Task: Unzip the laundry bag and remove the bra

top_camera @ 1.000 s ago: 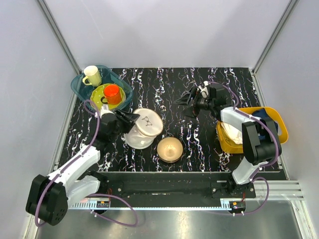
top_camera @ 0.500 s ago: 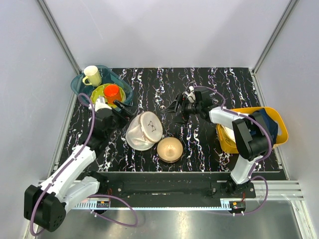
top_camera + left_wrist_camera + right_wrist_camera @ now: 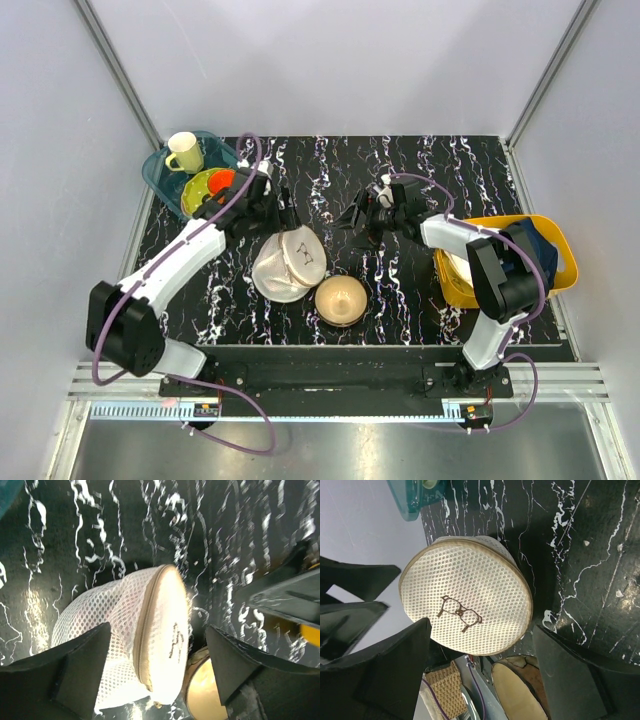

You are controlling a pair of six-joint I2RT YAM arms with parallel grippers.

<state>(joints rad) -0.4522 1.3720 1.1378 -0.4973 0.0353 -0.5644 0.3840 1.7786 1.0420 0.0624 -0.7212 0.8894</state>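
Your left gripper (image 3: pixel 281 214) and right gripper (image 3: pixel 352 225) hang wide open and empty, the unopened laundry bag (image 3: pixel 288 262) just ahead of both jaws, its zip (image 3: pixel 144 645) likely needing pinching next

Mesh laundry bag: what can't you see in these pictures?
- Inside the cream-white mesh drum-shaped laundry bag: every view, its closed lid and mesh walls hide it; no bra shows.
- Round bronze bowl: both wrist views, bottom edge cuts it off.
- Yellow plastic tub: top view, the right arm covers part of it.
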